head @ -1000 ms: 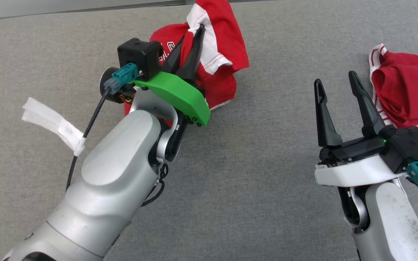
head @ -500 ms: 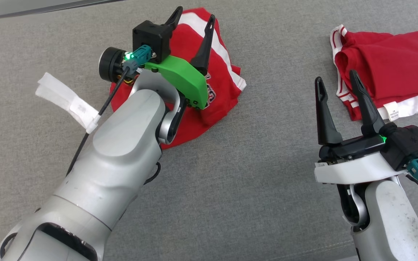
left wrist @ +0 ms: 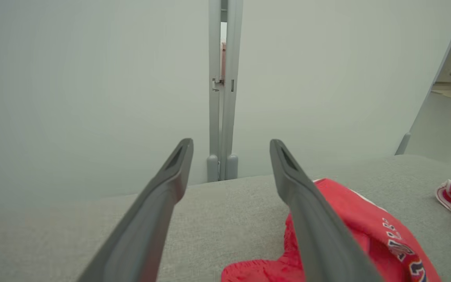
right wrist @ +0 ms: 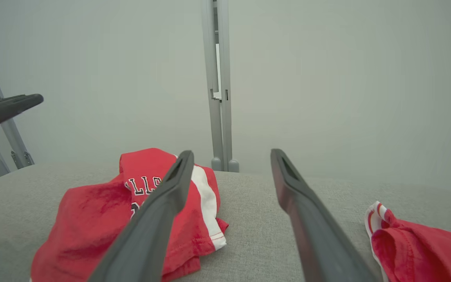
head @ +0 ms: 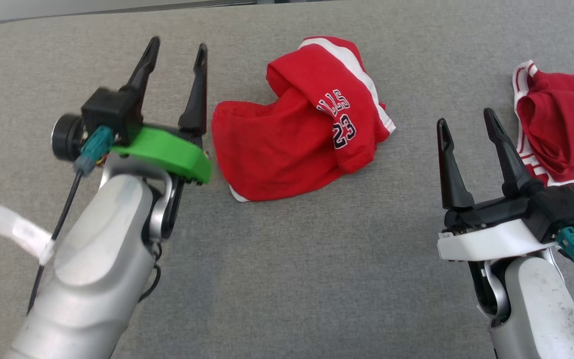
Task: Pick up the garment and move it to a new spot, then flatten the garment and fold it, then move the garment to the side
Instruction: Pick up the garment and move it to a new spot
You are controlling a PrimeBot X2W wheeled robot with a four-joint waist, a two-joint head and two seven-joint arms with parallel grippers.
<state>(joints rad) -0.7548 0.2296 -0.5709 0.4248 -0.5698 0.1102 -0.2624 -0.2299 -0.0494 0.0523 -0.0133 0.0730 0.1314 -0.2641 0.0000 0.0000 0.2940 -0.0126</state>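
Note:
The garment (head: 297, 129) is a red jersey with white stripes and dark lettering, lying crumpled on the grey cloth-covered table (head: 287, 279). It also shows in the left wrist view (left wrist: 350, 235) and the right wrist view (right wrist: 104, 219). My left gripper (head: 177, 50) hovers open just left of the garment, apart from it, nothing between its fingers (left wrist: 159, 211). My right gripper (head: 466, 122) stands open at the lower right, empty, with the garment to its left.
A second red garment (head: 561, 129) with white trim lies at the right edge, close behind my right gripper; it appears again in the right wrist view (right wrist: 417, 246). A white tape tag (head: 8, 224) hangs on the left arm's cable. A pale partition wall (left wrist: 92, 78) stands behind the table.
My left gripper opened and let the garment drop onto the table, then drew back to the left. The right gripper stayed open. The head camera shifted between frames.

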